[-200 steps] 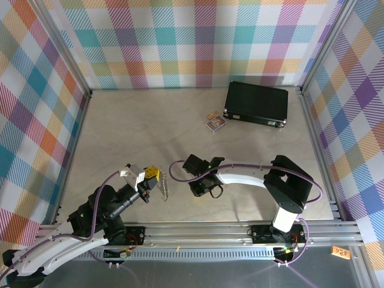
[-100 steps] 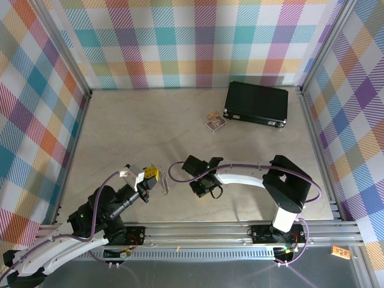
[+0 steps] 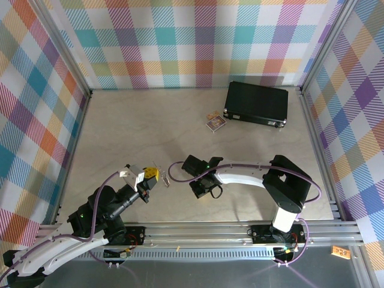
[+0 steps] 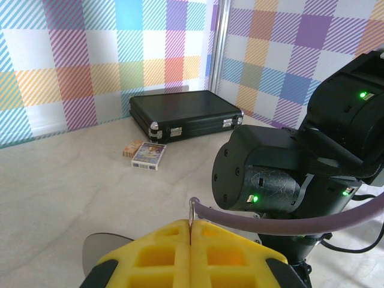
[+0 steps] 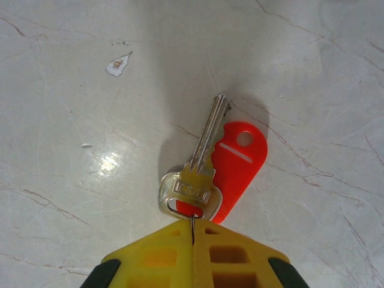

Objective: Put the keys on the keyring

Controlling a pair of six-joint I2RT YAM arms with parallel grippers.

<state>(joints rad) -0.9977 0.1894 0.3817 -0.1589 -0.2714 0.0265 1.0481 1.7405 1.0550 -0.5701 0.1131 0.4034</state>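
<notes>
My left gripper [image 3: 152,174] [image 4: 191,224] is shut on the keyring [image 3: 161,179], a thin grey metal loop. In the left wrist view a short edge-on sliver of the keyring [image 4: 191,209] pokes out between the yellow fingers. My right gripper [image 3: 203,190] [image 5: 192,227] points down at the table, shut on a thin wire loop that passes through the head of the keys. The keys [image 5: 193,177] are a silver key lying over a red tag [image 5: 237,163], both flat on the table. The two grippers are well apart, the left one much higher.
A black rectangular case [image 3: 256,103] [image 4: 185,111] lies at the back right, with a small printed card packet [image 3: 215,122] [image 4: 148,155] beside it. The right arm's black wrist [image 4: 264,175] looms close in front of the left gripper. Checked walls enclose the marble table [image 3: 132,126].
The keyring, still hanging from the left gripper, has swung a little. The right wrist has shifted slightly left.
</notes>
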